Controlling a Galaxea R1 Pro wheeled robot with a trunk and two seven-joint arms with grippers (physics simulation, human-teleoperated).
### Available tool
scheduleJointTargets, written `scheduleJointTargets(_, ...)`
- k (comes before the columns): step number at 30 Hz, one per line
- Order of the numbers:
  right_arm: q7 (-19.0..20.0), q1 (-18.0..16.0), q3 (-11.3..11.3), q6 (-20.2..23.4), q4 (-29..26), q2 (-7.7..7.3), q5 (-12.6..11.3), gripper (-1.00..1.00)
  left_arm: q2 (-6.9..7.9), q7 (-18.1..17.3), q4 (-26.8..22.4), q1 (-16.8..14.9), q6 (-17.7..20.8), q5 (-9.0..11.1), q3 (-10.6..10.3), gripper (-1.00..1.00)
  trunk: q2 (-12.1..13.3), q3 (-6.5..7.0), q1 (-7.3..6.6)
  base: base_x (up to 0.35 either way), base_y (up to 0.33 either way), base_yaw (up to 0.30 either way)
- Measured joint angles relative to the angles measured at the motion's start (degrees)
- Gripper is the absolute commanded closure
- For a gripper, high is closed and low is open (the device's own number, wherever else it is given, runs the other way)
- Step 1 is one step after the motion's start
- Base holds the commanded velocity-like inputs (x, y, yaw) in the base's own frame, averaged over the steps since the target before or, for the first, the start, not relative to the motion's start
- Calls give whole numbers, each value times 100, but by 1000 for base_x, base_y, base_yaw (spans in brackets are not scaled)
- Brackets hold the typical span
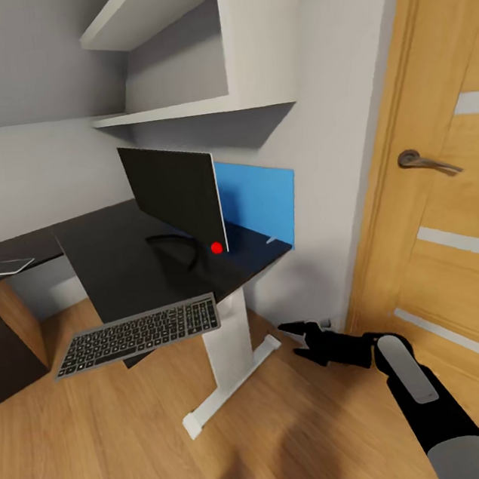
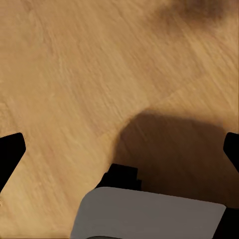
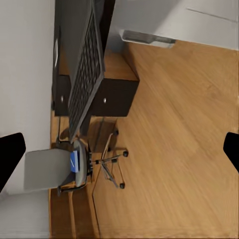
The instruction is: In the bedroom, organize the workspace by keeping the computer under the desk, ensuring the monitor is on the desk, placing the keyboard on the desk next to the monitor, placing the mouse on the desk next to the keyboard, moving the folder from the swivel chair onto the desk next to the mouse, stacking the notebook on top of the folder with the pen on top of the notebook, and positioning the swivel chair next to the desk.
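The black monitor [image 1: 177,199] stands on the glossy black desk [image 1: 120,260], its red dot at the lower corner. The grey-framed keyboard [image 1: 138,334] lies at the desk's front edge and overhangs it; it runs along the desk in the right wrist view [image 3: 87,69]. That view also holds the grey swivel chair [image 3: 52,169] on the far side, with the blue folder [image 3: 75,160] on its seat. My right gripper [image 1: 295,340] hangs open low beside the desk's white leg, near the wall, with nothing between its fingers [image 3: 119,149]. My left gripper [image 2: 119,149] is open over bare wood floor.
A blue panel [image 1: 260,198] stands upright behind the monitor against the wall. White shelves [image 1: 191,109] hang above. A wooden door [image 1: 451,225] with a metal handle is close on the right. The black drawer unit [image 3: 107,97] sits under the desk. A flat grey item [image 1: 3,266] lies on the desk's left wing.
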Motion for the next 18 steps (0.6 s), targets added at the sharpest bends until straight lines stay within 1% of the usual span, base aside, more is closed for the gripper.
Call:
scheduleJointTargets(3,-1,18,161,2,10,94,12,-100,0,0,0,0,1,0,-2,-100,0,0,0,2,0,274)
scheduleJointTargets(9,-1,23,216,2,29,124,18,-100,0,0,0,0,1,-1,-1,-100,0,0,0,1,0,274)
scheduleJointTargets(18,-1,32,224,3,31,126,23,-100,0,0,0,0,0,9,3,-100,0,0,0,0,0,273)
